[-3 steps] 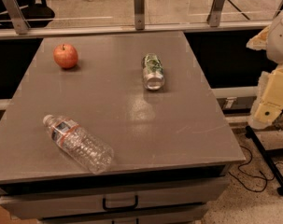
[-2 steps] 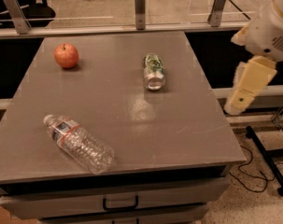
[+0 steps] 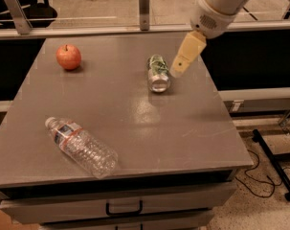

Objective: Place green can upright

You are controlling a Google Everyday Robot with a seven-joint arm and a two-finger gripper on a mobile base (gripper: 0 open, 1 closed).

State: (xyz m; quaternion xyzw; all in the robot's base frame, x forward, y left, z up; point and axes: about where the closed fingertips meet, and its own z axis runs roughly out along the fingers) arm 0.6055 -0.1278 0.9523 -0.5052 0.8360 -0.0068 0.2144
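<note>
Gripper: your tan gripper (image 3: 176,72) hangs from the white arm (image 3: 216,8), which enters from the top right corner; it slants down and to the left over the far right part of the bench (image 3: 135,123).
Grip state: you cannot tell from this view whether it is apart or together; it shows as one tapered tan slab and nothing is held in it.
Green can: the green can (image 3: 158,73) lies on its side on the bench, on the left of the gripper's tip as you look at the view. Its shiny silver end faces the near edge and its green-and-white body points away from you.
Contact: the tip looks level with the middle of the can's side in this view; you cannot tell whether it touches the can or hangs clear of it above the bench.
Apple: a red apple (image 3: 68,56) stands well away from the gripper's tip, far to its left near the far left corner.
Water bottle: a clear plastic bottle (image 3: 82,147) lies on its side, well apart from the tip, down and to the left by the near edge, cap end pointing to the far left.
Below the bench: a drawer front with a dark handle (image 3: 124,208) sits under the near edge.
Floor: black cables (image 3: 259,176) trail on the floor, low and to the right of the gripper.
</note>
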